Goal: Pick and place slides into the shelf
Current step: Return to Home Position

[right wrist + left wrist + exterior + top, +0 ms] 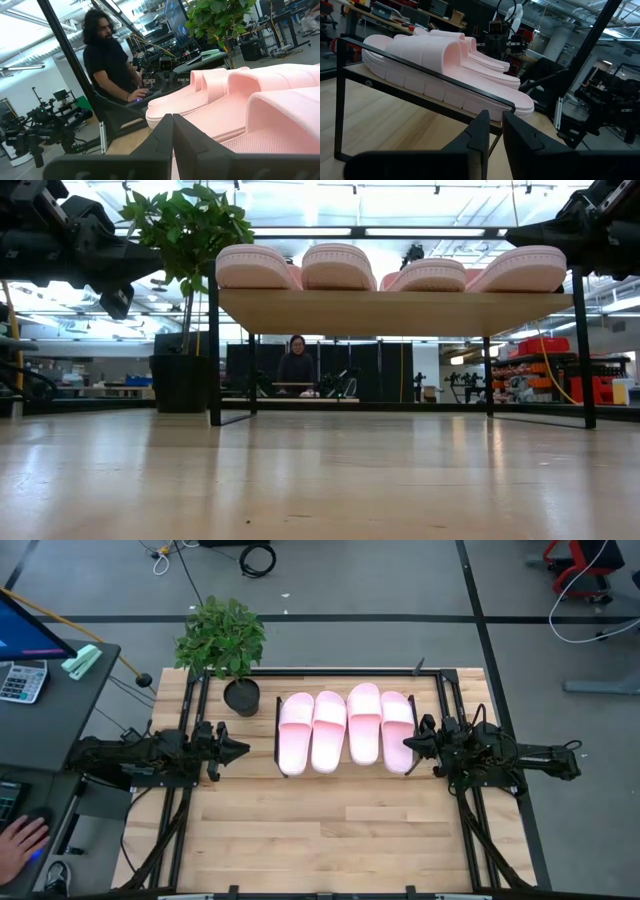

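All four pale pink foam slide sandals [346, 728] lie side by side on the low slanted light-wood shelf [395, 311] in its black frame. My left gripper [238, 749] waits just beside the shelf, fingers narrowly parted, holding nothing. My right gripper [411, 742], pinched closed and empty, seems just short of the nearest sandal. They look light, soft and springy; I'd pinch the wide strap.

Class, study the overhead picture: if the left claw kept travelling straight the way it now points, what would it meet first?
Most likely the shelf frame's near end, then the nearest slide lying on it. The left claw points across the table at that side; the height match is hard to judge, so it might pass just beneath.
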Robot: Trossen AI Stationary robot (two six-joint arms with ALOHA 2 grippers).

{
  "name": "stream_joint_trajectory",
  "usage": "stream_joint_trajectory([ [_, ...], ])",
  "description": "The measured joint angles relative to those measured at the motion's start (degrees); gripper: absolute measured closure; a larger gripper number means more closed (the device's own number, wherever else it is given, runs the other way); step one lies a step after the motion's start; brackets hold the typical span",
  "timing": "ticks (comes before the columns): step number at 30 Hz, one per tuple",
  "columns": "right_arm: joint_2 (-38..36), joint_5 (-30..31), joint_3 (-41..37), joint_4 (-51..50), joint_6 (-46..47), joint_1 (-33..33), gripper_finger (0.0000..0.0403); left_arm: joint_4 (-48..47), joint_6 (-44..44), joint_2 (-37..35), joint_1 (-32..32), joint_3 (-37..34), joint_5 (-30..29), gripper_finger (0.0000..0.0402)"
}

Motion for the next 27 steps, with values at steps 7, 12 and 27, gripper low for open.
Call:
stream_joint_trajectory([
  [7,0.00,-0.02,0.00,0.00,0.00,0.00,0.0389,0.00,0.01,0.00,-0.02,0.00,0.01,0.0338],
  [12,0.00,-0.02,0.00,0.00,0.00,-0.02,0.0389,0.00,0.01,-0.01,-0.02,0.00,0.01,0.0342],
  [27,0.00,0.00,0.00,0.00,0.00,0.00,0.0389,0.00,-0.01,-0.01,-0.02,0.00,-0.01,0.0339],
])
